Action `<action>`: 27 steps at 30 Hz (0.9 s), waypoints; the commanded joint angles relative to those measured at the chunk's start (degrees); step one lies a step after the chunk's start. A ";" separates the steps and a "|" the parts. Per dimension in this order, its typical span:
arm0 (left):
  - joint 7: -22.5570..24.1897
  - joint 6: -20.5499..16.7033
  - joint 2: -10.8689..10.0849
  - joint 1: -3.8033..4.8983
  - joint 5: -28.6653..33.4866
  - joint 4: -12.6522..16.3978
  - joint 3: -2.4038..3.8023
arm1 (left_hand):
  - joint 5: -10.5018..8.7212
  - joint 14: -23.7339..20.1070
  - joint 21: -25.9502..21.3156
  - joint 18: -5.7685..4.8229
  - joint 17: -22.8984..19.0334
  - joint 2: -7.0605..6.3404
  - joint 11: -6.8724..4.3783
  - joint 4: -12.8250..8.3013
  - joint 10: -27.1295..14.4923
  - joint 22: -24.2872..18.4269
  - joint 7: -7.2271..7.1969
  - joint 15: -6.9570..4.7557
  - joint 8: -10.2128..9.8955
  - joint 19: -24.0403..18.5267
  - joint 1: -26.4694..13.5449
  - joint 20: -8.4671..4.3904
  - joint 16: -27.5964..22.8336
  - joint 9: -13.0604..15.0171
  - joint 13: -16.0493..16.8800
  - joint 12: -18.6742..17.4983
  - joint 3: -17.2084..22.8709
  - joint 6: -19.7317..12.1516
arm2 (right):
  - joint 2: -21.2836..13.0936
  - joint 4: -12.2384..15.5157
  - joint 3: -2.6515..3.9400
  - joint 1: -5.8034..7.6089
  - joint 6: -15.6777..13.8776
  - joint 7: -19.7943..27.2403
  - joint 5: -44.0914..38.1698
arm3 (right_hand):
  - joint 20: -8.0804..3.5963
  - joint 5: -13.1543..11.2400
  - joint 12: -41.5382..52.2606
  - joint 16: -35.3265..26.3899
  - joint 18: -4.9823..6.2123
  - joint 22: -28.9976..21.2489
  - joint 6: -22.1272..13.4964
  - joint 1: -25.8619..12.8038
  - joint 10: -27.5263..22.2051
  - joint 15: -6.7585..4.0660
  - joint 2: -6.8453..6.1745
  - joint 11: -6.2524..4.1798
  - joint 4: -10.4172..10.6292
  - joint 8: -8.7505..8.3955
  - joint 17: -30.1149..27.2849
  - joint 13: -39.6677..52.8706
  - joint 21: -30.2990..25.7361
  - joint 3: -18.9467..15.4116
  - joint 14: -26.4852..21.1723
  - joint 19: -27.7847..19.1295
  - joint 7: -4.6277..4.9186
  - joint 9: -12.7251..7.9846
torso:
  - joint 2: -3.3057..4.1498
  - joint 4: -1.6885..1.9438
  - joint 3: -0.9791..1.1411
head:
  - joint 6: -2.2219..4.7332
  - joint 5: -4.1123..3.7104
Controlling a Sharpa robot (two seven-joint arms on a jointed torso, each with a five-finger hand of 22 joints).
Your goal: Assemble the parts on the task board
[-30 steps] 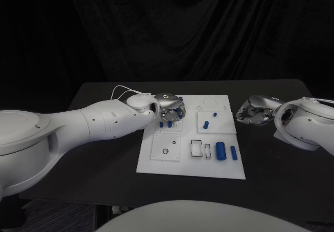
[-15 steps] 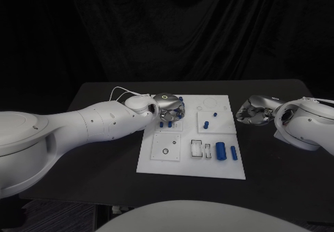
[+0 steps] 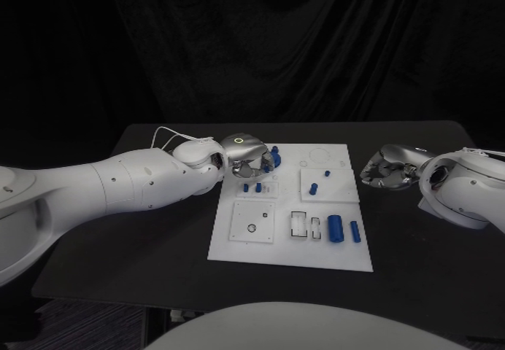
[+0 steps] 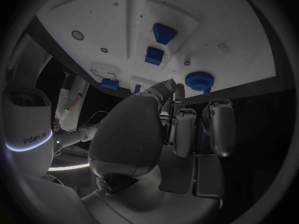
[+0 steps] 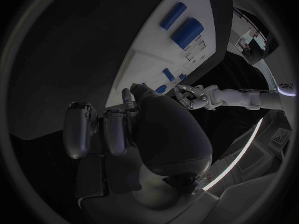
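Two hands in play. Left silver hand (image 3: 247,156) has shifted left and lifted above the white rectangular task board (image 3: 257,248) over the last second, now at its far-left corner; its fingers (image 4: 185,129) are curled in, and I cannot tell whether they hold the small blue part (image 3: 276,154) showing beside them. Judgement: possibly a lift or a reposition. Mid-board, blue pegs (image 3: 252,187) stand in sockets; blue cylinders (image 3: 335,227) lie nearer. Right silver hand (image 3: 386,169) unmoved beside the board over the black desk (image 3: 147,240), fingers curled, apparently holding nothing.
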 commanded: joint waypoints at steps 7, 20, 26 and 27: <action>-1.61 0.80 -3.30 0.83 0.08 3.34 -0.02 | -0.57 -0.20 -0.53 -1.00 2.63 -0.20 0.11 -0.09 0.92 10.63 0.01 -0.15 -0.74 -0.11 -1.75 -0.13 -0.60 -0.02 -1.83 -2.56 -0.06 0.38 | -0.34 -0.03 0.02 -0.14 0.54 -0.47 -0.13 | 0.36 0.31 -0.42 -0.23 0.77 10.96 0.38 -0.35 -0.49 0.31 -0.06 0.10 -0.02 -0.27 8.71 4.65 -0.24 0.32 4.06 0.57 0.04 -0.06 | -0.37 0.48 0.21 | 0.00 -0.28; -2.53 3.09 -3.39 -0.12 0.08 2.18 -0.05 | -0.95 -0.51 -0.93 -0.91 1.99 -0.29 0.17 -0.05 0.95 10.51 0.01 -0.11 -1.08 -0.35 -2.00 -0.11 -0.96 -0.10 -2.41 -3.41 -0.16 0.00 | -0.68 0.17 0.02 -0.36 0.82 -0.52 -0.12 | 0.36 0.31 -0.51 -0.30 0.78 10.94 0.37 -0.34 -0.56 0.30 -0.06 0.09 -0.03 -0.28 8.65 4.54 -0.29 0.35 4.04 0.55 0.03 -0.07 | -0.55 1.06 0.34 | 0.00 -0.83; -2.60 3.16 -2.57 -0.63 0.08 0.66 -0.05 | -0.99 -0.64 -1.09 -0.87 1.73 -0.31 0.22 -0.07 0.99 10.46 0.06 -0.10 -1.14 -0.45 -2.01 -0.11 -1.10 -0.11 -2.50 -3.53 -0.16 -0.06 | -0.68 0.20 0.02 -0.42 0.82 -0.48 -0.12 | 0.35 0.32 -0.60 -0.35 0.80 10.91 0.35 -0.33 -0.63 0.30 -0.03 0.06 -0.05 -0.31 8.60 4.44 -0.40 0.40 4.01 0.50 0.04 -0.08 | -0.38 0.96 0.21 | 0.00 -0.82; -2.61 3.14 -2.43 -0.68 0.08 0.41 -0.05 | -0.98 -0.64 -1.06 -0.88 1.74 -0.30 0.22 -0.08 1.01 10.47 0.06 -0.09 -1.14 -0.43 -2.00 -0.11 -1.10 -0.11 -2.51 -3.54 -0.15 -0.06 | -0.68 0.19 0.02 -0.42 0.79 -0.47 -0.12 | 0.35 0.32 -0.60 -0.35 0.80 10.91 0.35 -0.33 -0.63 0.30 -0.03 0.06 -0.05 -0.31 8.60 4.44 -0.40 0.40 4.01 0.50 0.04 -0.08 | -0.39 0.90 0.19 | 0.00 -0.76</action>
